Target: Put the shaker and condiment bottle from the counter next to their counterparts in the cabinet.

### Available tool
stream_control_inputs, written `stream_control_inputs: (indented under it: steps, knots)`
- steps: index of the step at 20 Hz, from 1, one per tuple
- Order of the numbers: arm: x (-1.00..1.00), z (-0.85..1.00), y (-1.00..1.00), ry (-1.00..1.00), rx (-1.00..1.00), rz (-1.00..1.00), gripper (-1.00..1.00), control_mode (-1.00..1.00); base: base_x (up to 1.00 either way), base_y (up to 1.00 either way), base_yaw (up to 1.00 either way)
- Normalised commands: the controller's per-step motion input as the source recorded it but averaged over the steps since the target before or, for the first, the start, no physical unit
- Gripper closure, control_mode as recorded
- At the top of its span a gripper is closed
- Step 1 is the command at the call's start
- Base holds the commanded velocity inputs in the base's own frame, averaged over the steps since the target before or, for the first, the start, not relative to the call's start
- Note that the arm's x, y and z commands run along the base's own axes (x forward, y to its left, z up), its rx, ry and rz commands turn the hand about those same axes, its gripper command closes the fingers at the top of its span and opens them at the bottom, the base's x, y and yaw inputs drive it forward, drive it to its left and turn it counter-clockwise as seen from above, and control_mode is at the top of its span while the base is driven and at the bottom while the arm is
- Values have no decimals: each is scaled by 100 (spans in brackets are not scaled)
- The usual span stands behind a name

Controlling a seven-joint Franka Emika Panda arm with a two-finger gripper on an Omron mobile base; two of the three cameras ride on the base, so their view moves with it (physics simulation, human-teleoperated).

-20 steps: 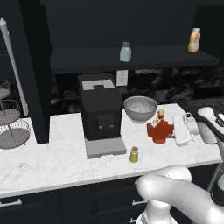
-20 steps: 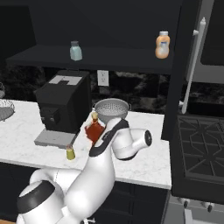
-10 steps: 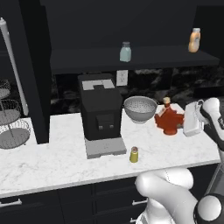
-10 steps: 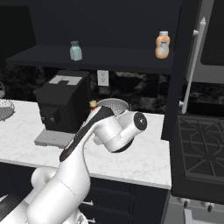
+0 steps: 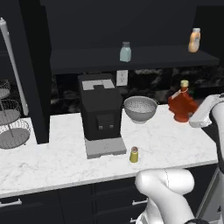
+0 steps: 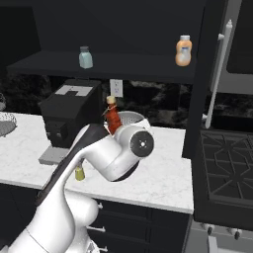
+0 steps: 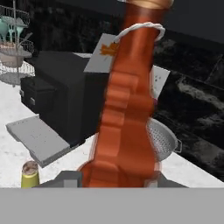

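The dark red condiment bottle (image 5: pixel 182 104) with its tan cap is held tilted above the counter, near the colander, with my gripper (image 5: pixel 190 115) shut on its wide body. In the hand view the bottle (image 7: pixel 130 109) rises straight up from the gripper (image 7: pixel 114 178). From the right base, my arm hides only the bottle's lower part. The small yellow shaker (image 5: pixel 134 155) (image 6: pixel 79 173) (image 7: pixel 29 174) stands on the counter in front of the coffee machine. On the black cabinet shelf (image 5: pixel 83 59) stand the blue-green shaker (image 5: pixel 125 52) (image 6: pixel 85 57) and the orange bottle (image 5: pixel 194 40) (image 6: pixel 184 50).
A black coffee machine (image 5: pixel 100 110) and a metal colander (image 5: pixel 140 108) sit at the back of the white counter (image 5: pixel 52 157). A wire rack (image 5: pixel 9 127) stands at the left. A stove (image 6: pixel 227 163) lies to the right.
The gripper has lifted the red bottle off the counter and carried it up and to the right, toward the shelf. The yellow shaker has stayed put.
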Motion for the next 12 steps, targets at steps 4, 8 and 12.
stream_control_inputs:
  steps: [4, 8, 12]
  knots:
    - [-27, 64, 0, -19, 2, -40, 100, -100, 0, 0, 0]
    - [-20, 54, 0, -5, 0, -45, 100, -100, 0, 0, 0]
    - [-20, 49, 0, -1, 0, -46, 100, -100, 0, 0, 0]
